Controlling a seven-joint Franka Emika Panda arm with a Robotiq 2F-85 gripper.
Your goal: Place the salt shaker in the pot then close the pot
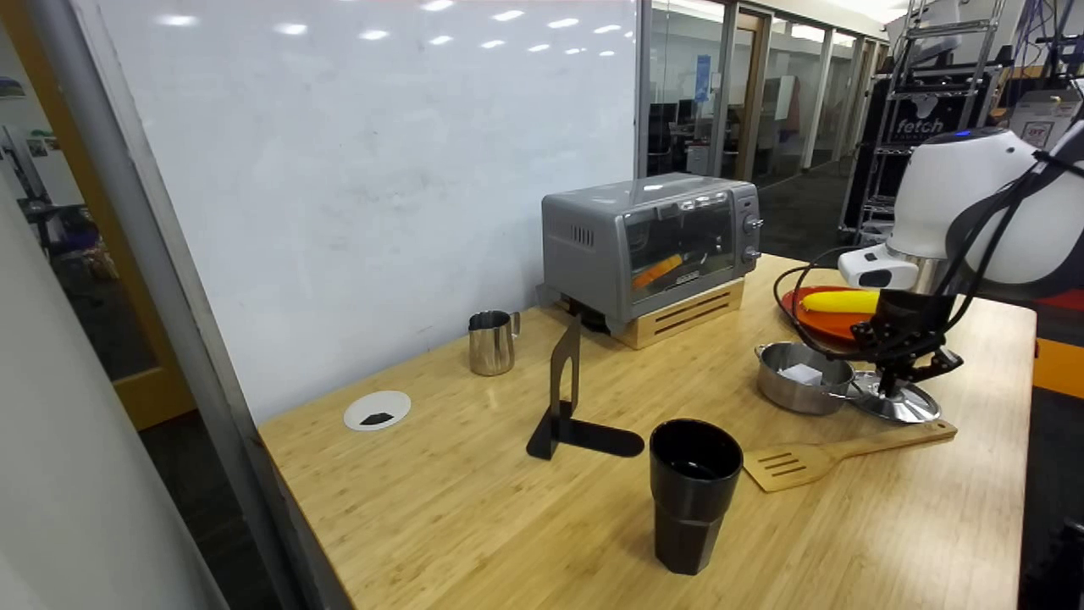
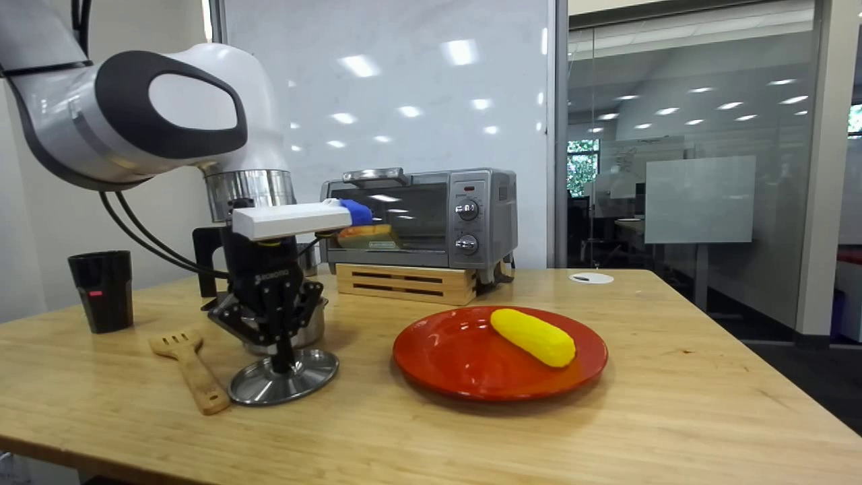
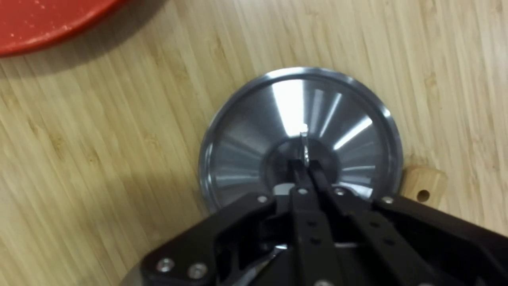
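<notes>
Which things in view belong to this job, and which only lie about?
The job: gripper, lid, pot; inside the pot, likely the salt shaker.
Lying about: red plate, yellow object, wooden spatula, black tumbler, steel cup, toaster oven, black stand.

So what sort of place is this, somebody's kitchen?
Probably an office or research lab rather than a home kitchen, despite the toaster oven: a big whiteboard stands behind it, glass-walled rooms lie beyond, and a robot arm hangs over the table.

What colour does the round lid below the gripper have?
The lid is shiny silver-grey; it shows best in the wrist view.
</notes>
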